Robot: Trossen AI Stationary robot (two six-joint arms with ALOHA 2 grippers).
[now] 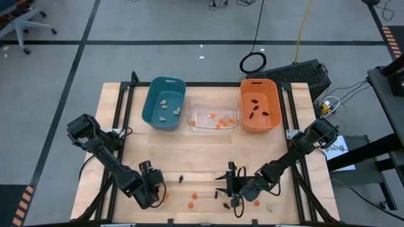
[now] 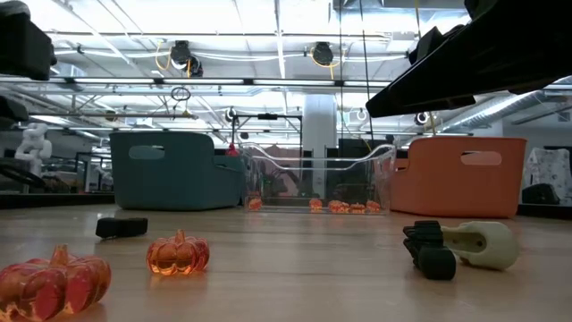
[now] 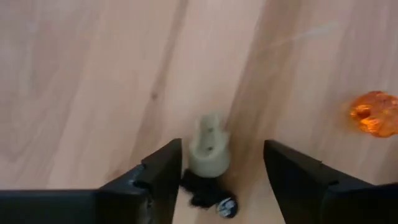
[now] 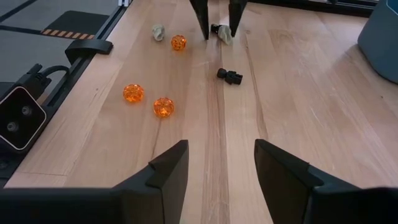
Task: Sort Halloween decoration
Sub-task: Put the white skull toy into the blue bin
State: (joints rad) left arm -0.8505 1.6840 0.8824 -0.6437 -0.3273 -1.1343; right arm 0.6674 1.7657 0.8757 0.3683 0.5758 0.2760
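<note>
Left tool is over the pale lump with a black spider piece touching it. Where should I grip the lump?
Grip the pale lump across its wider base, coming straight down, the open left tool straddling it. Its narrow top points away, and the black spider piece touches the base end, so it may get pinched too.

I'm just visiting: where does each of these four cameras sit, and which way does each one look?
High view: overhead, down at a slant; both arms, three bins.
Low view: table height, level toward the teal bin; an arm overhead.
Left wrist view: on the left arm, looking down past the open left gripper at a beige trinket.
Right wrist view: on the right arm, past the right gripper, along the table.
Shared: both wrist views show that trinket.
</note>
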